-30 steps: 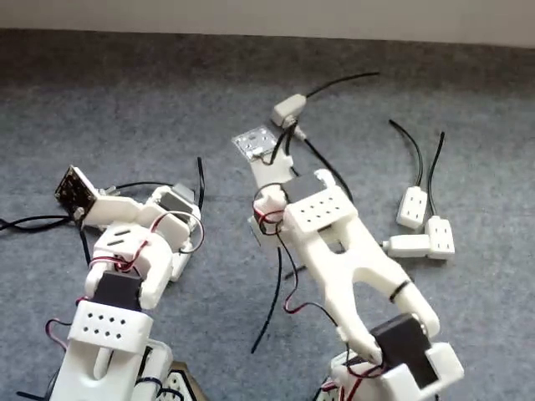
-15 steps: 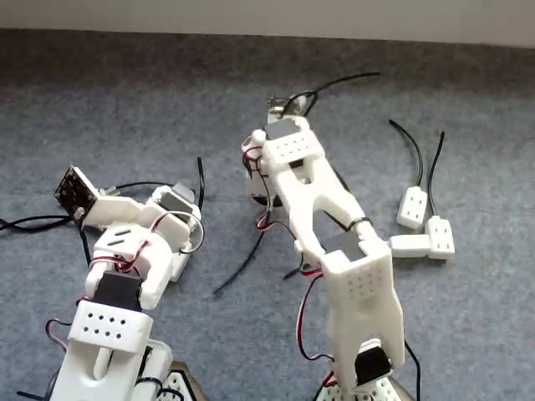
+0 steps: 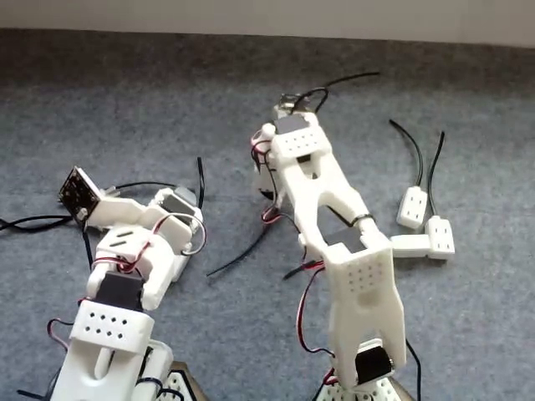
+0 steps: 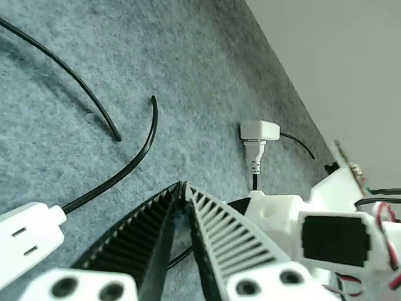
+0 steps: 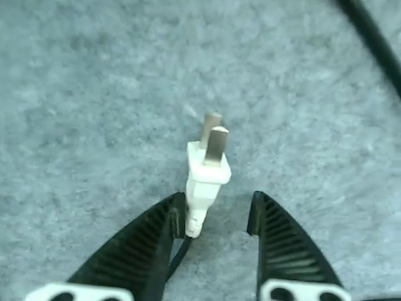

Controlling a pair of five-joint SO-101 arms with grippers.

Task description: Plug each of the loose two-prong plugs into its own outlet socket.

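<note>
Plug (image 5: 207,169) is being framed by the right claw (image 5: 216,204), whose fingers (image 5: 147,232) are being held well apart: the white body is touching one finger, clear of the other, prongs pointing away over the grey bench (image 5: 81,75). Nothing is being gripped there. Left claw (image 4: 183,186) is being held closed, empty, tips together, near a white socket (image 4: 25,235) lying on the bench.
</note>
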